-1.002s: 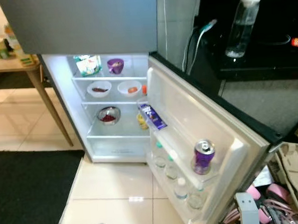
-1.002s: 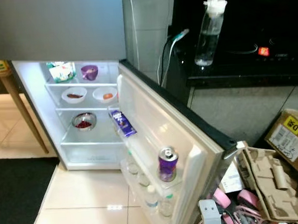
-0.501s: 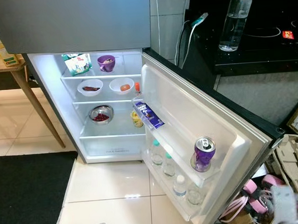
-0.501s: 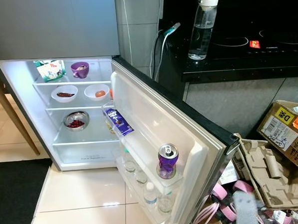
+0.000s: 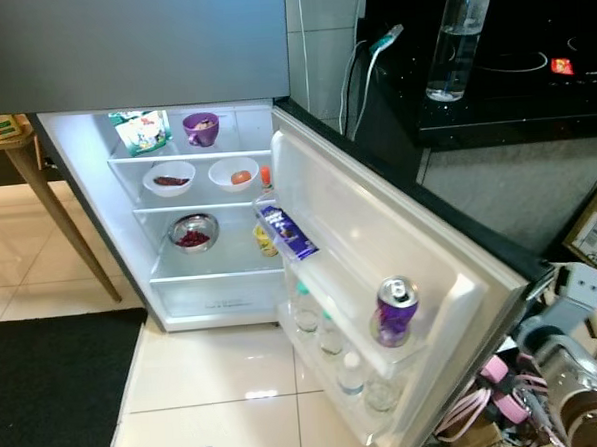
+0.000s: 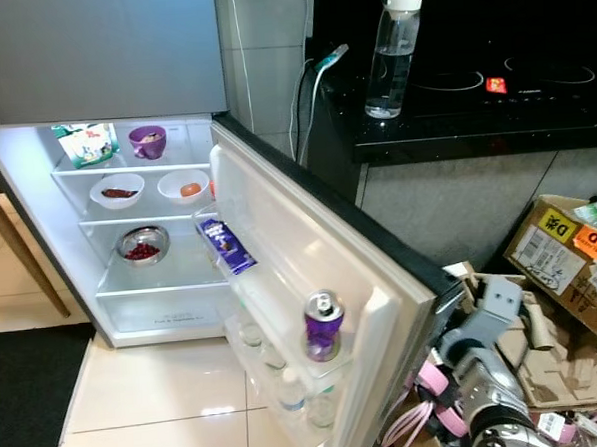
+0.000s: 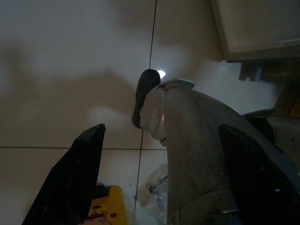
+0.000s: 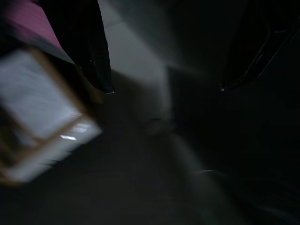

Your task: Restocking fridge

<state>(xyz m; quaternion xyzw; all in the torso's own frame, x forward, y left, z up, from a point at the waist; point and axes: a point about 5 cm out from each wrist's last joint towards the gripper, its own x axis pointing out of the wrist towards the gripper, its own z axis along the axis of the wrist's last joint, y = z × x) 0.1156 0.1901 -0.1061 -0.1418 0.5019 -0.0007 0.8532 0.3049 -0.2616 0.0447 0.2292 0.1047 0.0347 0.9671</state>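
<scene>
A purple drink can [image 5: 394, 310] is seen standing in the open white fridge door's shelf [image 5: 356, 326], while both grippers, left [image 7: 159, 140] and right [image 8: 164, 89], are held empty with fingers spread.

The cardboard box [image 6: 571, 264] beside the fridge carries a yellow sticker reading what looks like "D类". Other labels are too small to read.
</scene>
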